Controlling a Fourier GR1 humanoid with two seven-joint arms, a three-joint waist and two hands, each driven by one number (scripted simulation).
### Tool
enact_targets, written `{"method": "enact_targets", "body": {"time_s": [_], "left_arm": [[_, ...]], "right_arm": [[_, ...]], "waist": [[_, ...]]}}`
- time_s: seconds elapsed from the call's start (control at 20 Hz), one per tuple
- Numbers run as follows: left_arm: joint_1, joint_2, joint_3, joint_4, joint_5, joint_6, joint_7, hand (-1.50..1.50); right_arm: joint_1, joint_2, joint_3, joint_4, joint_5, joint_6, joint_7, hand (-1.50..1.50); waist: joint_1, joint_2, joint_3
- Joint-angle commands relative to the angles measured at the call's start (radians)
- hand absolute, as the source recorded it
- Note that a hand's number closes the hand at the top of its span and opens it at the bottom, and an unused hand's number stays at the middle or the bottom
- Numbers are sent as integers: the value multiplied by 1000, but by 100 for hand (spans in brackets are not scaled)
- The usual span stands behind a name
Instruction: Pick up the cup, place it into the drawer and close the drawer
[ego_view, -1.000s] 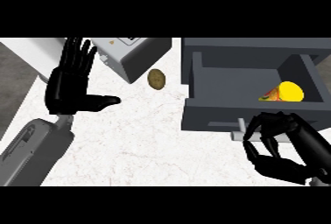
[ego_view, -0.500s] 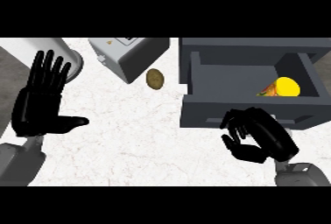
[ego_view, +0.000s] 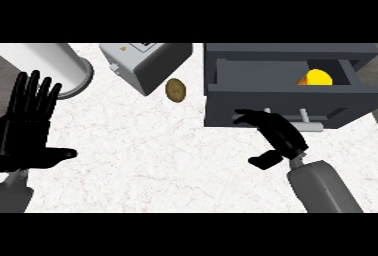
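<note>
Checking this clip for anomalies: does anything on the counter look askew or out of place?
Only minor things. The grey box sits tilted against the counter's edges, and a small brown disc lies alone beside it. The drawer is open with the yellow cup inside, the right hand at its front. Nothing is spilled.

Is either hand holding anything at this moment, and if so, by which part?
Nothing is held. The right hand reaches the drawer front; the left hand rests open. The yellow cup lies inside.

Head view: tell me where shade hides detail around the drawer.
Head view: the drawer interior is dark, the yellow cup shows only partly under the upper edge; the right robot hand is black against the dark grey front, so its outline blurs there.
</note>
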Motion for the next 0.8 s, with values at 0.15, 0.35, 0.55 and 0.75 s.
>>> {"method": "enact_targets", "body": {"time_s": [0.15, 0.35, 0.55, 0.75], "left_arm": [[100, -9, 77, 69, -24, -166, -67, -150], [87, -42, 53, -1, -59, -100, -29, -150], [53, -48, 67, 40, -40, -152, -12, -150], [44, -13, 110, 29, 6, -190, 35, -150]], "right_arm": [[-203, 57, -84, 373, 27, -88, -108, -150], [-341, 58, -153, 624, 10, -120, -205, -150], [-476, 37, -211, 786, -16, -90, -262, -150], [-568, -33, -249, 917, -13, -62, -303, -150]], "waist": [[4, 2, 0], [14, 6, 1], [22, 11, 1], [35, 16, 2]]}}
